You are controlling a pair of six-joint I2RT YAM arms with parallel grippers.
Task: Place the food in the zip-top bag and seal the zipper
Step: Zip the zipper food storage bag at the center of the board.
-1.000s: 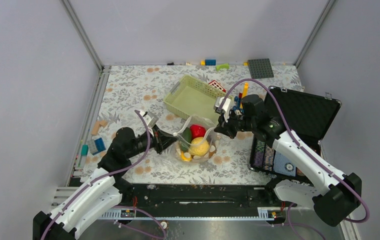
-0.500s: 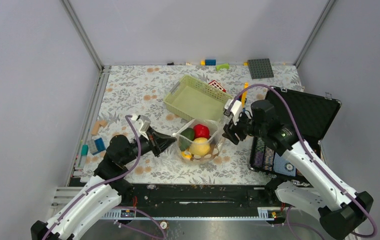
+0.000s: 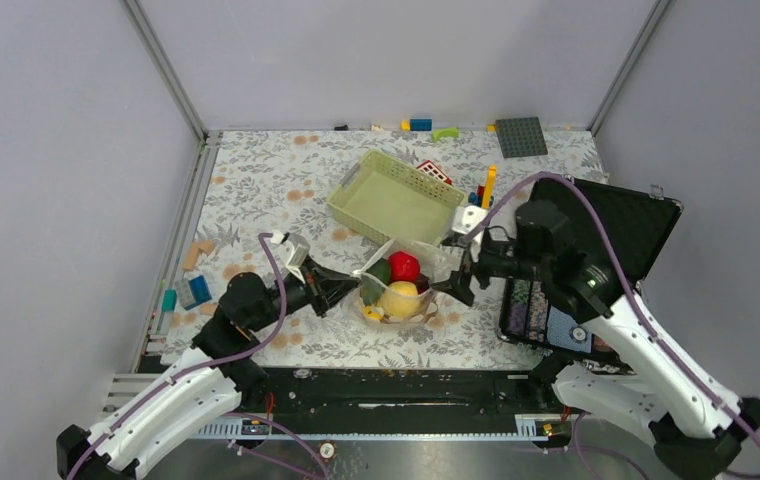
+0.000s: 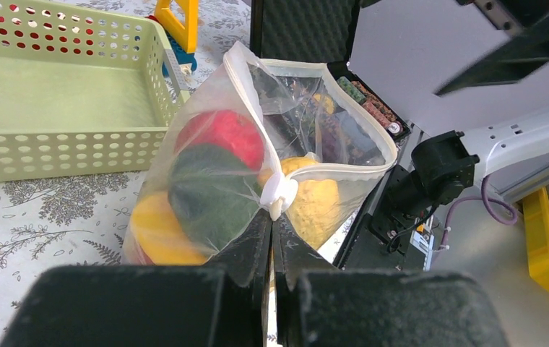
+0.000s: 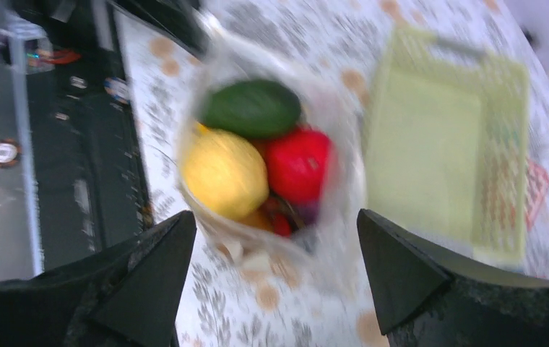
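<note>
Firmly pinched at one end, the filled bag gapes before the basket

On the left, the left gripper [image 4: 271, 217] is clamped on the left end of the thin clear press-seal zipper [image 4: 286, 63], at a white tab [image 4: 279, 194]. The clear dotted zip-top bag [image 4: 293, 94] stands just in front of the pale green lattice basket [image 3: 356, 195], mouth open, holding glossy toy food [image 4: 221, 137]: red, dark green and yellow pieces. At the bag's other side, also before the basket, the right gripper [image 3: 454, 285] spreads its fingers wide; whether it touches the bag is unclear.
</note>
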